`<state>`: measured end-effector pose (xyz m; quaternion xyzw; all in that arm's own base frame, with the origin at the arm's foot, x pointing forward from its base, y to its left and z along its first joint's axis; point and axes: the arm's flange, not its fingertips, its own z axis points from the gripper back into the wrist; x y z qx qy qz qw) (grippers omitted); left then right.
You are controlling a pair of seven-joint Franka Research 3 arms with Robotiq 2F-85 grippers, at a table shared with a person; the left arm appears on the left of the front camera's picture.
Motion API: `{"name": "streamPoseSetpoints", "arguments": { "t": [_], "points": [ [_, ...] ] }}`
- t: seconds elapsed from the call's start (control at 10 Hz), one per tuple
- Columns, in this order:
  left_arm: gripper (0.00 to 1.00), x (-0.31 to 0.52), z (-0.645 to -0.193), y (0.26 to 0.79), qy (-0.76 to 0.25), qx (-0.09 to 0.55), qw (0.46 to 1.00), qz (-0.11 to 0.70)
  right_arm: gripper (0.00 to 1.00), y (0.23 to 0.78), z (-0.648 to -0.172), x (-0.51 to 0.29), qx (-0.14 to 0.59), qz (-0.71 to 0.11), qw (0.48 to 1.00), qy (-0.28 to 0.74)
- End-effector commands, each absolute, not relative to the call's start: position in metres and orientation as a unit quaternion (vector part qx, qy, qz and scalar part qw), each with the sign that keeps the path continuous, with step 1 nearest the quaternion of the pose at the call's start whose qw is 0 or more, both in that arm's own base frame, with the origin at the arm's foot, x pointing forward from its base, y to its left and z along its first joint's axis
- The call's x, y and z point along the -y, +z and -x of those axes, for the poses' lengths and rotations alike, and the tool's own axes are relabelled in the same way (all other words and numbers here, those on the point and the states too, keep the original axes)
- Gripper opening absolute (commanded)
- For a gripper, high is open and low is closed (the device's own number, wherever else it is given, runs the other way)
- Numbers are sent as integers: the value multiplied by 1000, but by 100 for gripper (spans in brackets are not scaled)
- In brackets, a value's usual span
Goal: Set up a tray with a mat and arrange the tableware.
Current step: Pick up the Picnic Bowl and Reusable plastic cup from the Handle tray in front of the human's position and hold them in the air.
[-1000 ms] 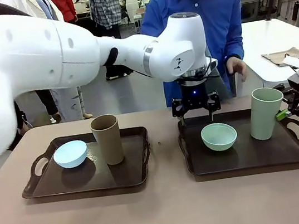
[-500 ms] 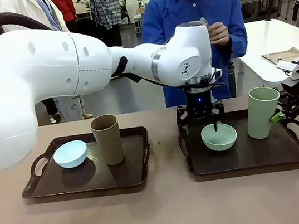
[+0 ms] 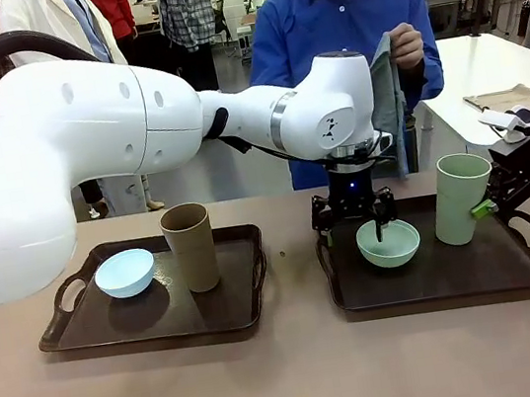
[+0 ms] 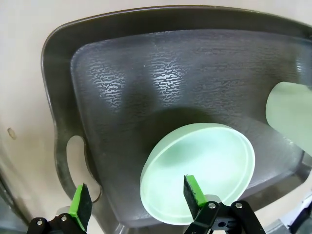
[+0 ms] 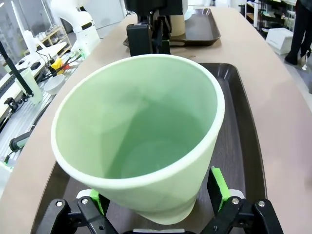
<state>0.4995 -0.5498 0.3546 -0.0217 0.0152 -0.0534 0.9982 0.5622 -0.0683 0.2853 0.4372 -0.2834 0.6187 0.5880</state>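
At centre frame, the left gripper (image 3: pixel 354 228) is straddling the rim of the pale green bowl (image 3: pixel 388 243), fingers spread. At right, the right gripper (image 3: pixel 484 208) is open around the upright pale green tumbler (image 3: pixel 460 197) on the tray (image 3: pixel 437 282). A shallow rim pinch could flip the bowl.

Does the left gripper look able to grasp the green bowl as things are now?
Probably yes. The left gripper is open and straddles the rim of the green bowl, one finger inside and one outside. Nothing lies between them; the green tumbler is off to the side.
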Motion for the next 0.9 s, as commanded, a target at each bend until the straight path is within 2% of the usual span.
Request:
{"name": "streamPoseSetpoints", "arguments": {
  "t": [0.0, 0.4, 0.5, 0.6, 0.7, 0.8],
  "points": [
    [100, 559, -510, 353, -59, -27, 997, 37, 100, 284, -572, 62, 269, -449, 592, 613],
    [100, 566, -513, 346, -64, -29, 997, 42, 98, 279, -571, 58, 269, -459, 583, 614],
    [46, 567, -513, 346, -69, -29, 996, 50, 40, 279, -571, 58, 269, -461, 577, 618],
    [46, 566, -513, 346, -67, -29, 996, 52, 38, 278, -571, 59, 270, -463, 575, 618],
    [0, 566, -514, 349, -67, -25, 996, 54, 0, 279, -571, 61, 272, -462, 574, 618],
    [41, 566, -514, 350, -66, -22, 996, 55, 0, 279, -572, 62, 273, -461, 572, 621]
  ]
}}
